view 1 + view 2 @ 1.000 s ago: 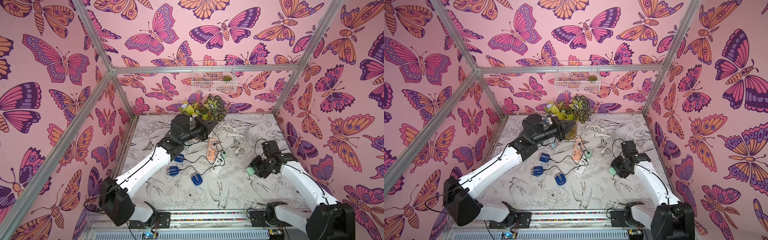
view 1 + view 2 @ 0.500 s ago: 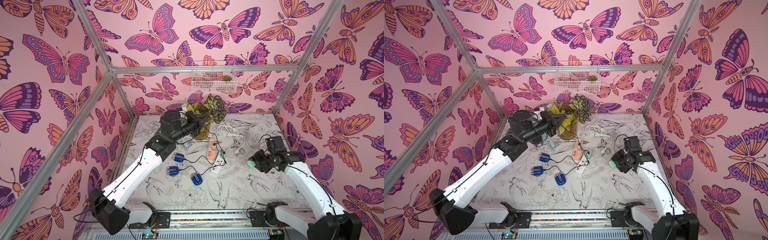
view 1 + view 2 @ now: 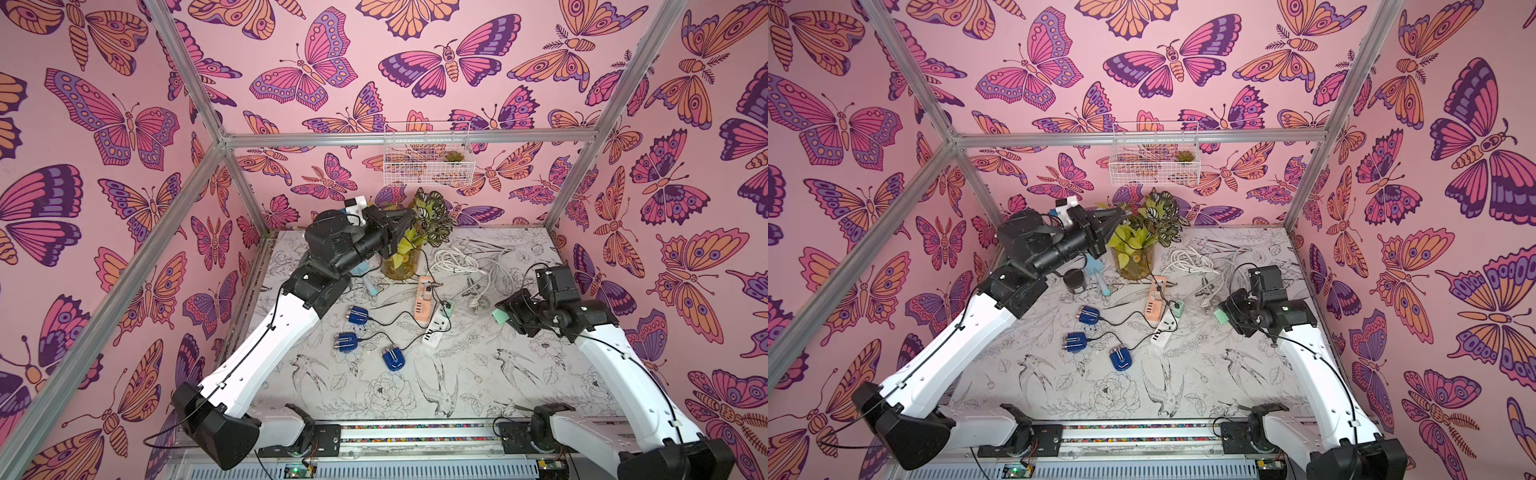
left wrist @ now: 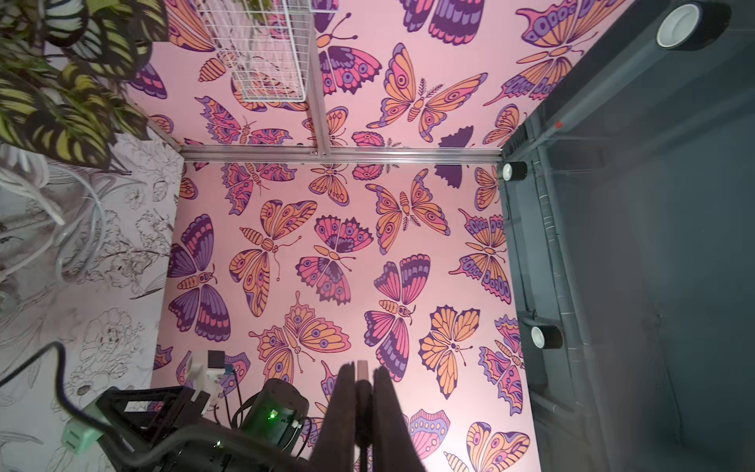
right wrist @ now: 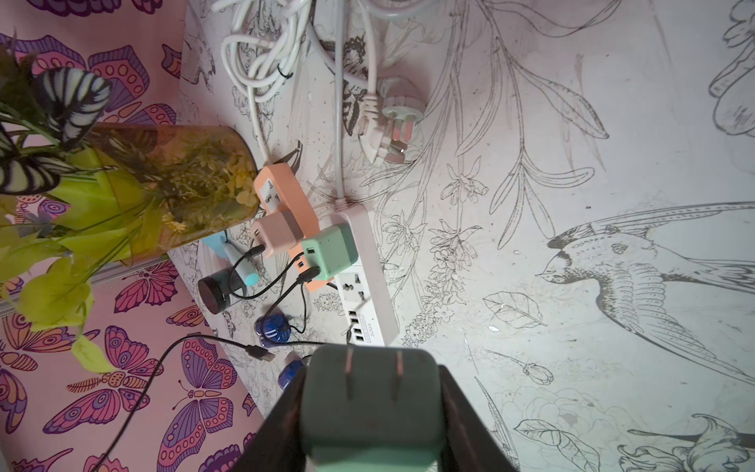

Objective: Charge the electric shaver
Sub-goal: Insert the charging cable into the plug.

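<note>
blue shavers lie cabled on surface near centre, 6 o'clock side. right fingers at 3 o'clock grasp mint adapter, prongs forward: plug-in step judged in hand; next, align prongs with free socket on white strip. left fingers, 12 o'clock, clenched.

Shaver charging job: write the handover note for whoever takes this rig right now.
Right gripper: shut on the green adapter, held above the table.
Left gripper: shut on a black cable, raised beside the plant.
Things: three blue shavers lie on the table near the white power strip; a black cable's USB plug hangs loose.
Done: adapter picked up.
Left: probably seat the adapter in the strip's free socket, then plug the loose USB into it.
</note>
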You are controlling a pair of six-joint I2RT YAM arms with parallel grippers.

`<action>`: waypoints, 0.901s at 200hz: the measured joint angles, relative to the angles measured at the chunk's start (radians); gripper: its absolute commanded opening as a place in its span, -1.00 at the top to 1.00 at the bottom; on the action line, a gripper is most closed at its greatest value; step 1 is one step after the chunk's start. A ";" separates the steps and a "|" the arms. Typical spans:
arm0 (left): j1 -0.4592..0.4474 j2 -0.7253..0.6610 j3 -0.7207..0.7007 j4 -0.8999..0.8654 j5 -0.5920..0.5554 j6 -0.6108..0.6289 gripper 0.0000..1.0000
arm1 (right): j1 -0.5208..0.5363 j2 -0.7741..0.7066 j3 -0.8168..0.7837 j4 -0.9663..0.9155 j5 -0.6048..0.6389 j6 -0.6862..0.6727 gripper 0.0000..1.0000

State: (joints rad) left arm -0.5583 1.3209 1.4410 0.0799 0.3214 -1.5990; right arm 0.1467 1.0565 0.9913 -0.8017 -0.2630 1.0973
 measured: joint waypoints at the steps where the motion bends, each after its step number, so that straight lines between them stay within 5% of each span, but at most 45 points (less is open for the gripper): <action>1: 0.002 0.000 0.003 0.000 0.000 0.000 1.00 | 0.001 0.000 0.001 0.000 0.000 0.000 1.00; 34: 0.032 0.005 0.087 -0.023 0.001 0.004 1.00 | 0.021 0.000 0.029 0.040 0.000 0.017 1.00; 75: 0.043 -0.029 0.123 -0.257 -0.029 0.097 1.00 | 0.103 -0.002 0.006 0.257 -0.029 0.165 1.00; 128: 0.040 -0.195 -0.166 -0.453 -0.148 0.151 1.00 | 0.330 0.113 -0.031 0.714 -0.010 0.459 1.00; 180: 0.013 -0.230 -0.422 -0.322 -0.244 0.114 1.00 | 0.488 0.261 -0.032 0.956 0.053 0.661 1.00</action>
State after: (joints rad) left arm -0.5449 1.0912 1.0191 -0.2424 0.0772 -1.4849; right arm 0.6346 1.3178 0.9592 0.1543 -0.2104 1.7580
